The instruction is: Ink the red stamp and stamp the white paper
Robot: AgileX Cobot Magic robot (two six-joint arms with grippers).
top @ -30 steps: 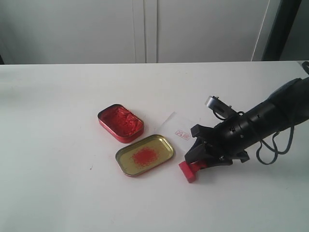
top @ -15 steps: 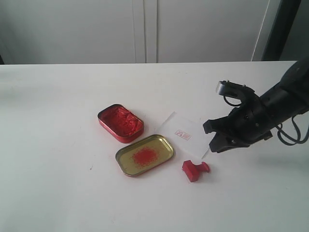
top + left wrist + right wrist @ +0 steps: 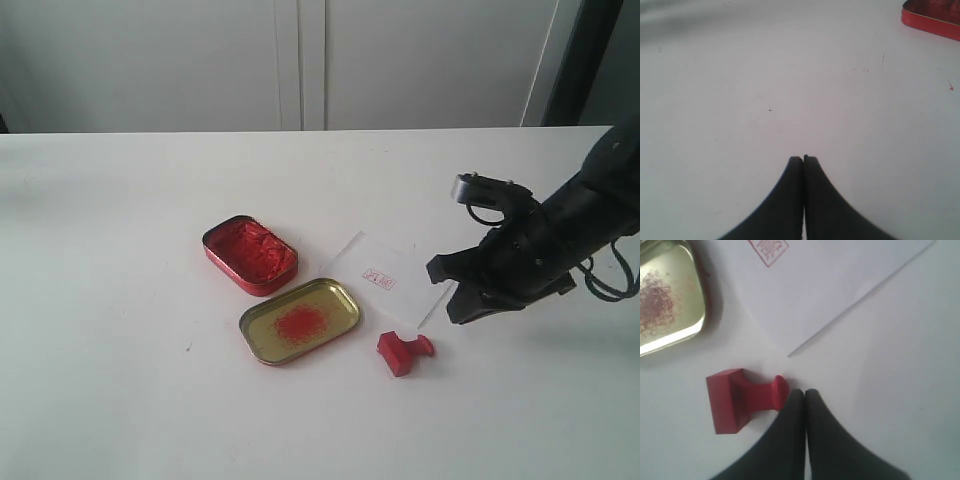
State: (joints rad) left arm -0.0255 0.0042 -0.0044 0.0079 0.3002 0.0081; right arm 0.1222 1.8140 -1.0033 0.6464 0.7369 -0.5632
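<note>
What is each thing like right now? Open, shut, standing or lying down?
red stamp: lying on its side, not held.
white paper: flat, one red imprint on it.
red tin: open, red ink inside.
gold lid: off, inside up, red smear.
left gripper: shut, empty.
right gripper: shut, empty.

A white tabletop (image 3: 120, 300) carries two shallow tins with rounded corners. The red tin (image 3: 251, 254) lies open and is filled with rumpled red ink paste. Just beside it, nearer the camera and slightly to the right, a gold-coloured lid (image 3: 300, 321) lies inside up with a grainy red smear in its middle; whether the two touch cannot be told. A small dark speck (image 3: 188, 347) marks the tabletop left of the lid. Behind the tabletop stand pale cabinet doors (image 3: 400, 60), with a dark upright post (image 3: 580, 60) at the far right.
</note>
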